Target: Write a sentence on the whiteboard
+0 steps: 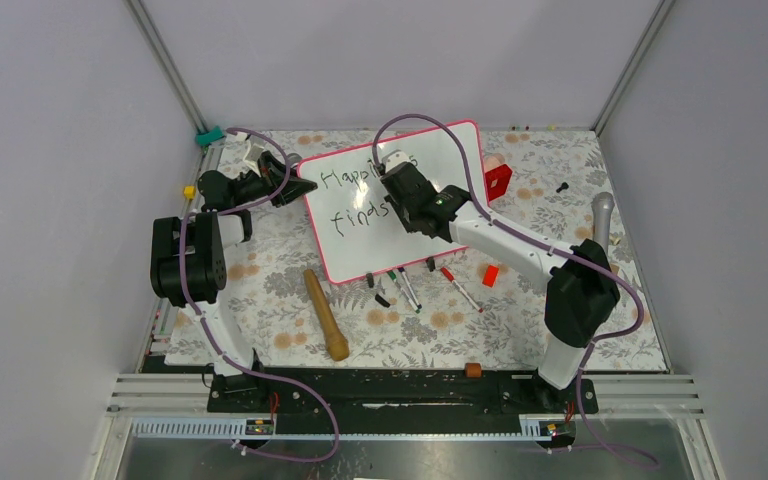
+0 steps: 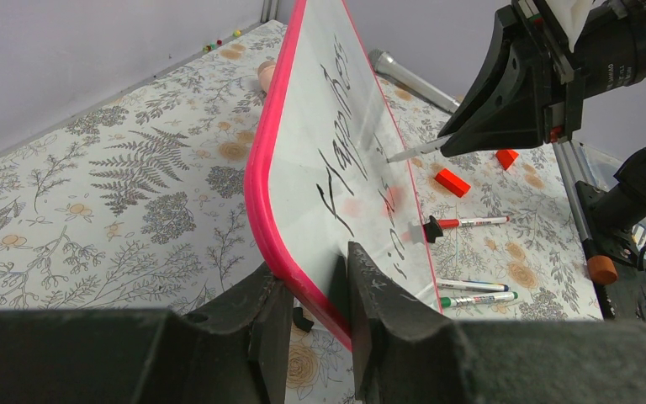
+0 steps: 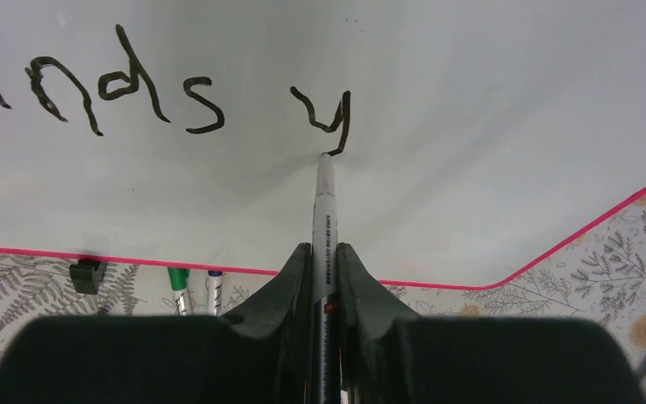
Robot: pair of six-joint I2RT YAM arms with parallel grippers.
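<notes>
A: Seen from above, where is the whiteboard (image 1: 360, 250)?

B: Toward 12 o'clock on the floral table (image 1: 560, 330), turned a little askew. The sentence (image 1: 352, 200) reads "Happi" over "finds", and most of the rest is hidden under the right arm. The left gripper (image 1: 293, 188) is at the board's 9 o'clock edge and the right gripper (image 1: 405, 198) is over its middle. This view does not show how either pair of fingers stands.

A: What lies around the board?

B: A red marker (image 1: 460, 290) lies near its 6 o'clock edge, a wooden stick (image 1: 326, 315) lies near 7 o'clock, and a red box (image 1: 497, 180) sits just beside 3 o'clock.

A: What does the left wrist camera show?

B: The left gripper (image 2: 315, 286) pinches the pink frame, with one finger on each face of the board, which stands tilted up off the table. At 2 o'clock the right gripper (image 2: 458, 139) points a marker (image 2: 412, 152) at the white surface.

A: And the right wrist camera?

B: At 6 o'clock the right gripper (image 3: 325, 261) is clamped on the marker's (image 3: 325, 210) barrel. Its tip touches the foot of a "y" (image 3: 328, 118), which follows "inds". A black clip (image 3: 88, 273) sits on the frame at 8 o'clock, and a green marker (image 3: 178, 286) lies beside it.
</notes>
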